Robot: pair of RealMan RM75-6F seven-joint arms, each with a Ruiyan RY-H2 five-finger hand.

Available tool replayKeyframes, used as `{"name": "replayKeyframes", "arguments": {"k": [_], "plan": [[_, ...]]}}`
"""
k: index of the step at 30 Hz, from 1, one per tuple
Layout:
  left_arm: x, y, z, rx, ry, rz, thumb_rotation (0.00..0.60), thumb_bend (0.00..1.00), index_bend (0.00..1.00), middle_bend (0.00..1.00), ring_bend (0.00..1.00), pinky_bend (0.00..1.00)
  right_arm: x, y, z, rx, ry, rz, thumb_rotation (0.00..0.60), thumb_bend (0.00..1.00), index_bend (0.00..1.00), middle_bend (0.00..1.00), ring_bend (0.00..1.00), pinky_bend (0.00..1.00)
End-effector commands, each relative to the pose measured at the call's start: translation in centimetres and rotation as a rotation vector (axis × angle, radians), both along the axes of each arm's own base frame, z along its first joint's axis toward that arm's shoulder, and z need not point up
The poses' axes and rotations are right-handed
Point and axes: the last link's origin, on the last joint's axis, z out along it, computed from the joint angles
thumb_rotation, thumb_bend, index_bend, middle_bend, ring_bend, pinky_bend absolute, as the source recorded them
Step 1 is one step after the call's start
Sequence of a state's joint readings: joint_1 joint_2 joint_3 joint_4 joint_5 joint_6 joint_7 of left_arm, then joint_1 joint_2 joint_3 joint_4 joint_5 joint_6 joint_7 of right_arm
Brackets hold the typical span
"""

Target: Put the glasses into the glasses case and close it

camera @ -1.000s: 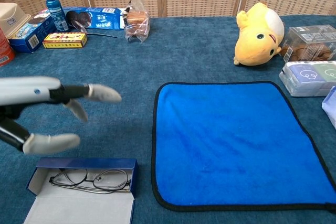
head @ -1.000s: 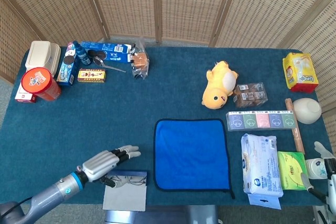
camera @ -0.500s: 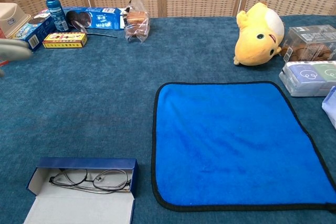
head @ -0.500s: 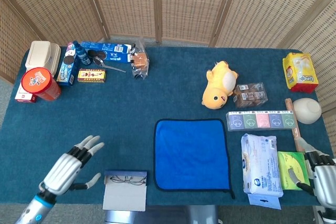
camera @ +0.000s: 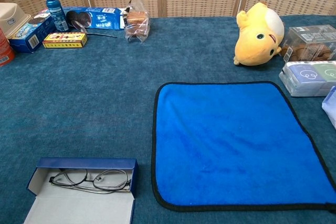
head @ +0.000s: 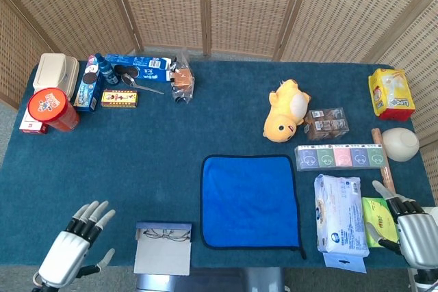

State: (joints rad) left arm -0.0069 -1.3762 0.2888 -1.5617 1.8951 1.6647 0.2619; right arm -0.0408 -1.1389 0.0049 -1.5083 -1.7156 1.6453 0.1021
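Observation:
The blue glasses case point(head: 163, 227) point(camera: 84, 164) lies at the table's front edge with its grey lid point(head: 161, 256) point(camera: 73, 211) folded out flat toward me. The thin-framed glasses point(head: 164, 234) point(camera: 90, 179) lie folded inside it. My left hand point(head: 68, 249) is at the front left, well left of the case, with fingers spread and nothing in it. My right hand point(head: 408, 230) hangs at the front right corner, fingers apart and empty, beside the green packet. Neither hand shows in the chest view.
A blue cloth point(head: 250, 201) point(camera: 236, 142) lies just right of the case. A yellow plush point(head: 286, 110) point(camera: 259, 34), tissue packs point(head: 339, 222) and boxes point(head: 340, 157) fill the right side. Snack boxes point(head: 121, 97), a spray bottle point(head: 102, 70) and a red tub point(head: 50, 109) stand at the back left.
My left hand has pulled back from above the case to the front left corner and left the chest view. My right hand has sunk a little at the front right.

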Motion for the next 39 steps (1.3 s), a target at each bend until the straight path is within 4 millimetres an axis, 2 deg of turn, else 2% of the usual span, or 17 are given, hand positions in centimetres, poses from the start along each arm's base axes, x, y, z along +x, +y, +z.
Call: {"name": "replayKeyframes", "arguments": {"k": [1,6,11,28,33,39], "plan": [[-0.3,-1.1,-0.6,0.026,0.047,-0.036,0.371,0.35,0.04,0.0,0.0,0.06,0.0,-0.1,0.0,0.007,0.0,0.009,0.566,0.28,0.13,0.26,0.31,0.36],[-0.8,-2.5,-1.4,0.052,0.103,-0.053,0.464,0.35,0.0,0.0,0.0,0.03,-0.1,-0.3,-0.1,0.022,0.001,0.031,0.564,0.28,0.13,0.26,0.31,0.36],[-1.5,-3.6,-1.9,0.061,0.185,-0.081,0.498,0.35,0.0,0.0,0.0,0.02,-0.4,-0.4,0.2,0.026,-0.004,0.047,0.566,0.28,0.13,0.26,0.31,0.36],[-4.2,-7.0,-3.0,0.058,0.254,-0.112,0.522,0.34,0.0,0.0,0.0,0.01,0.0,-1.1,0.5,0.069,-0.012,0.122,0.564,0.28,0.11,0.26,0.31,0.36],[-4.6,-7.4,-3.4,0.059,0.284,-0.138,0.529,0.34,0.0,0.0,0.0,0.0,-0.2,-0.8,0.7,0.064,-0.024,0.127,0.563,0.28,0.11,0.26,0.31,0.36],[-4.6,-7.4,-4.9,0.066,0.313,-0.183,0.522,0.34,0.0,0.0,0.0,0.0,-0.7,0.0,1.6,0.046,-0.034,0.13,0.565,0.28,0.11,0.26,0.31,0.36]]}}
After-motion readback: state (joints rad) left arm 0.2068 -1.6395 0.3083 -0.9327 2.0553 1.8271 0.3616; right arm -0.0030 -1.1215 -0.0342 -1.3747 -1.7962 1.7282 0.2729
